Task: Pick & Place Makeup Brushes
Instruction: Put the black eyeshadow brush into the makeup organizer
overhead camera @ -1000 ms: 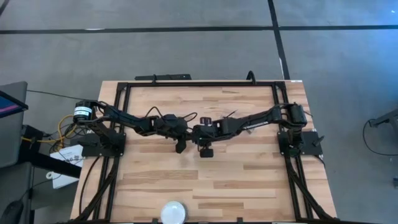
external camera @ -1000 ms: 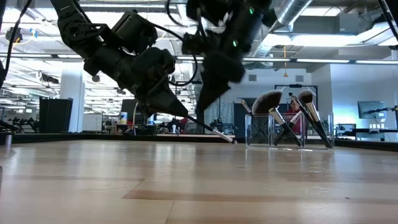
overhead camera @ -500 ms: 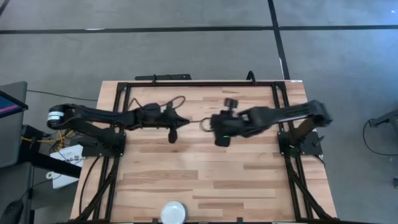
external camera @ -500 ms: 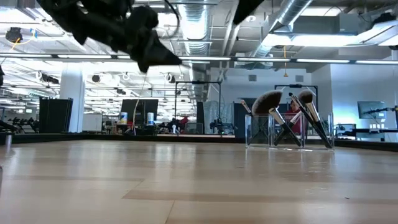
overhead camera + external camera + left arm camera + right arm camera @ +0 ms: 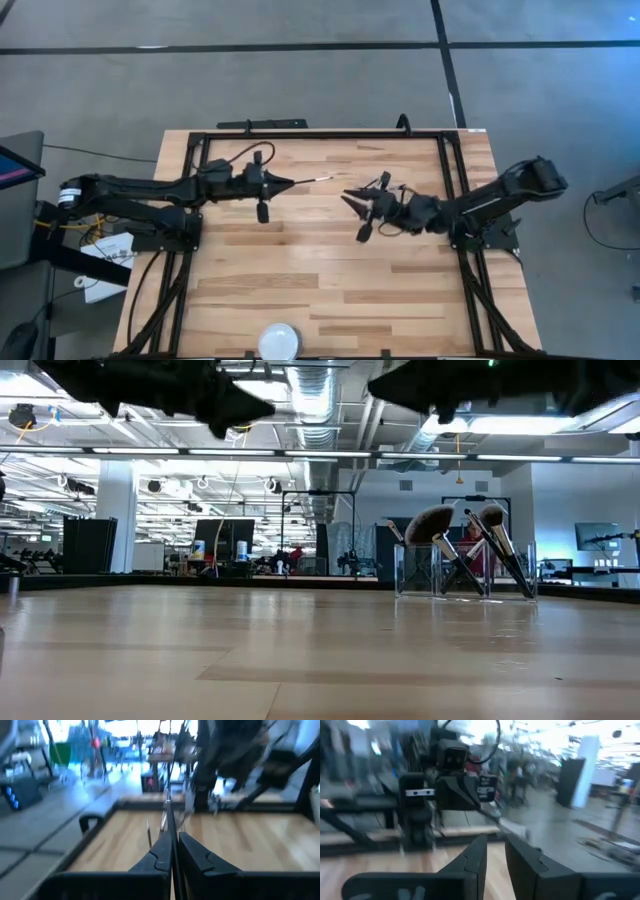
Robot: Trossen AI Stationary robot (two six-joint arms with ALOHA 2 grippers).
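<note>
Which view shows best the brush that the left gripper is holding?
The high view: the brush sticks out from the shut left gripper towards the right gripper, whole against the table. The left wrist view shows it blurred, running away between the fingers. The low view misses it; the right wrist view is unclear.

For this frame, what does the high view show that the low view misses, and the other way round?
High view only: the left gripper shut on a slender makeup brush, and a round white dish. Low view only: a clear plastic holder with fluffy-headed brushes standing in it. Both: the light wooden table.
</note>
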